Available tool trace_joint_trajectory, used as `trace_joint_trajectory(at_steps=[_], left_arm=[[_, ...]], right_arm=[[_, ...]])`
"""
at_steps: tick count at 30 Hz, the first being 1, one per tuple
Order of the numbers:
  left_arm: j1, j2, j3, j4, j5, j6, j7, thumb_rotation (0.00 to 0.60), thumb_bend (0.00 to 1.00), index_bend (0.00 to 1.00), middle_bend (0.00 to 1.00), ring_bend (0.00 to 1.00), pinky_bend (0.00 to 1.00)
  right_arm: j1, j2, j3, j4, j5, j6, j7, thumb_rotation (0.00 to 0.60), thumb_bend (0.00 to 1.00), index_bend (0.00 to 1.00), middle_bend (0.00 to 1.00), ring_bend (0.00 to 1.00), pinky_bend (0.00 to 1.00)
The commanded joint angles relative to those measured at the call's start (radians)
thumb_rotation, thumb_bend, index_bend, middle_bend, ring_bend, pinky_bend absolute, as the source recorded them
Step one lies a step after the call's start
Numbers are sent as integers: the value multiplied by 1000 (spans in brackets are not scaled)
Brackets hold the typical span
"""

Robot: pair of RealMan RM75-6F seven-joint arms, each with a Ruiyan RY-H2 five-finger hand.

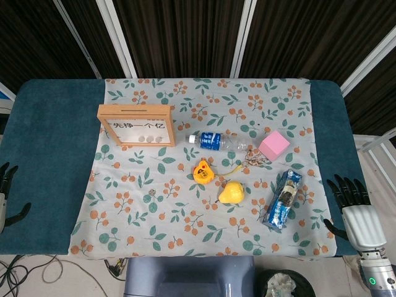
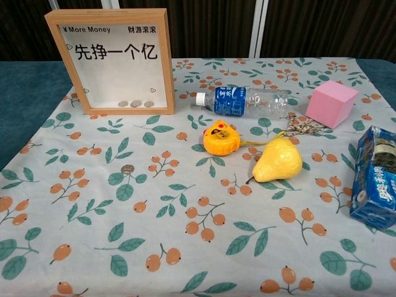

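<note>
Surface: floral cloth (image 1: 185,229) over a blue table (image 1: 49,154), dark slatted wall behind.
Right hand (image 1: 354,213): lower right of frame, off the cloth edge; I see its fingers spread, holding nothing.
Left hand (image 1: 6,192): lower left edge, fingers apart, empty.
Nearest thing: blue snack pack (image 1: 283,199), just left of my right hand, apart from it.
Neighbours: yellow pear (image 1: 231,192), tape measure (image 1: 203,172), bottle (image 1: 219,142), pink cube (image 1: 273,145), wooden frame (image 1: 136,125).
Risk: a low sweep inward could, I judge, shove the pack into the pear.

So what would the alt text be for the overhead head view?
Two robot hands, left hand and right hand, hover open at the edges of a floral cloth. On it lie a wooden frame, water bottle, pink cube, yellow pear, orange tape measure and blue snack pack.
</note>
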Motion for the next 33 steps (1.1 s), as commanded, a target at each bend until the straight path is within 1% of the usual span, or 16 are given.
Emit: trace_joint_trajectory(at_steps=[1, 11, 16, 25, 29, 31, 33], left_arm=[[0, 0, 1, -1, 1, 0, 0, 600, 233, 87, 0, 0, 0], [-1, 5, 1, -10, -9, -11, 7, 600, 233, 91, 0, 0, 0], [-1, 6, 0, -2, -6, -10, -8, 600, 186, 91, 0, 0, 0], [-3, 9, 5, -5, -2, -17, -13, 600, 171, 77, 0, 0, 0], [-17, 34, 13, -30, 19, -52, -75, 600, 153, 77, 0, 0, 0], [-43, 65, 15, -48, 36, -96, -101, 600, 153, 77, 0, 0, 0], [-83, 98, 4, -73, 42, -147, -104, 600, 145, 80, 0, 0, 0]], right_arm=[[-1, 1, 1, -3, 4, -1, -2, 600, 297, 79, 0, 0, 0], [-1, 4, 1, -6, 6, -3, 0, 600, 297, 79, 0, 0, 0], [-1, 8, 1, -13, 13, -9, -5, 600, 296, 79, 0, 0, 0], [-3, 9, 4, -18, 24, -9, -8, 600, 297, 79, 0, 0, 0], [-8, 8, 7, -21, 27, -1, -11, 600, 297, 79, 0, 0, 0], [-9, 9, 8, -21, 28, 2, -11, 600, 297, 79, 0, 0, 0], [-10, 8, 10, -22, 31, 4, -11, 600, 297, 79, 0, 0, 0]])
